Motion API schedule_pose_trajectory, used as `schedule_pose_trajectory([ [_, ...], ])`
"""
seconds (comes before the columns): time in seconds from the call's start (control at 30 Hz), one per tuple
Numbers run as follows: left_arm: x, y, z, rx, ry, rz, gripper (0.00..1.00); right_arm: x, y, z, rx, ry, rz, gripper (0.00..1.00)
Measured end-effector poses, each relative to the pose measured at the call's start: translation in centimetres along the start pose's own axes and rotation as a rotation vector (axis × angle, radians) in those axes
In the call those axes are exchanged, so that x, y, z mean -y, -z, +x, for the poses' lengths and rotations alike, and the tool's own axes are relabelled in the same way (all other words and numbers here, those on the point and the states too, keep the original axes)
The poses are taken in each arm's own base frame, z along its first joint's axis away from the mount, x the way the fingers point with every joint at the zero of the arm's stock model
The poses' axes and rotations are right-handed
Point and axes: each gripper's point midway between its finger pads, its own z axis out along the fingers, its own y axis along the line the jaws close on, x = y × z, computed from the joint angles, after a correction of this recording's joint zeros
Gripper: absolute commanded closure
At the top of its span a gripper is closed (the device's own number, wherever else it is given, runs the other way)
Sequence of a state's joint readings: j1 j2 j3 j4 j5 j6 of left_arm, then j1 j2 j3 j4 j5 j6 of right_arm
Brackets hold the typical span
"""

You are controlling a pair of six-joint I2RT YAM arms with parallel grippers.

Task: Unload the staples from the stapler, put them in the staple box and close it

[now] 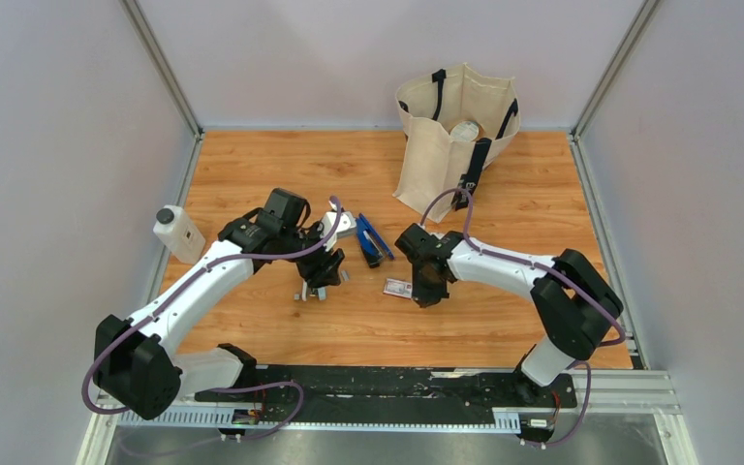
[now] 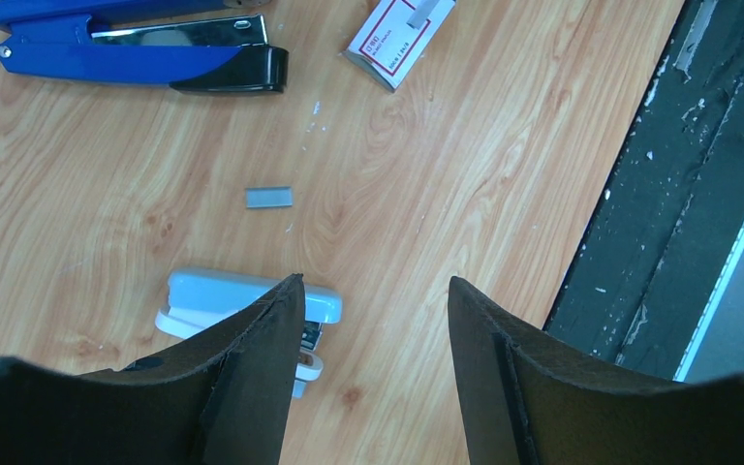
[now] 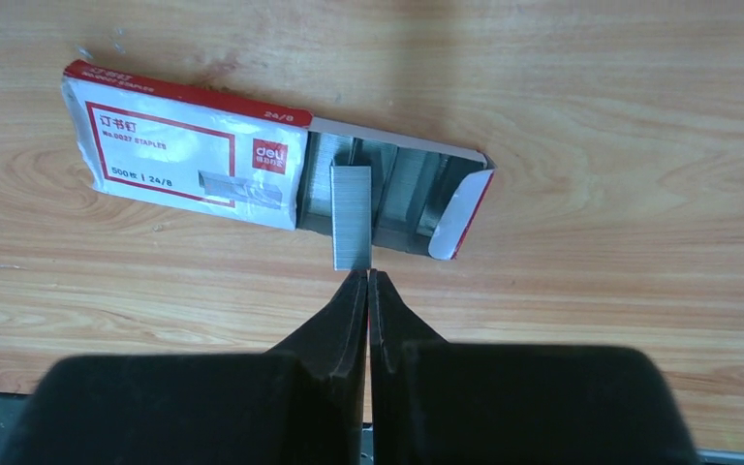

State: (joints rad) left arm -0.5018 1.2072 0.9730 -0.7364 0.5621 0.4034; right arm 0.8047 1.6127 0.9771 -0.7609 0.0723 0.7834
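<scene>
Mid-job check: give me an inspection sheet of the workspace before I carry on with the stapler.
Surface: wooden table, a few pale specks near the blue stapler.
Job's things: blue stapler lies opened on the table, neither gripper on it.
Clutter: staple box open, a staple strip across its tray; short loose staple piece; white stapler; bottle at the left edge; tote bag at the rear.
Grippers: left gripper open above the white stapler; right gripper shut, tips at the strip's end, no grip seen.
Cables: purple cable along each arm, no snag seen.
Surroundings: grey walls; nothing else seen.
</scene>
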Motion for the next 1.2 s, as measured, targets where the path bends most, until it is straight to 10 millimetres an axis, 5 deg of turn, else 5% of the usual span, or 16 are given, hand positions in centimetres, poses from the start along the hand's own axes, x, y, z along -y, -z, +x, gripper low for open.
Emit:
schedule_pose_trajectory([
  [1.2,0.3,-0.2,0.1,-0.005,-0.012,0.009,0.36,-1.7,0.3,-2.5,0.062,0.018,-0.015,0.94],
])
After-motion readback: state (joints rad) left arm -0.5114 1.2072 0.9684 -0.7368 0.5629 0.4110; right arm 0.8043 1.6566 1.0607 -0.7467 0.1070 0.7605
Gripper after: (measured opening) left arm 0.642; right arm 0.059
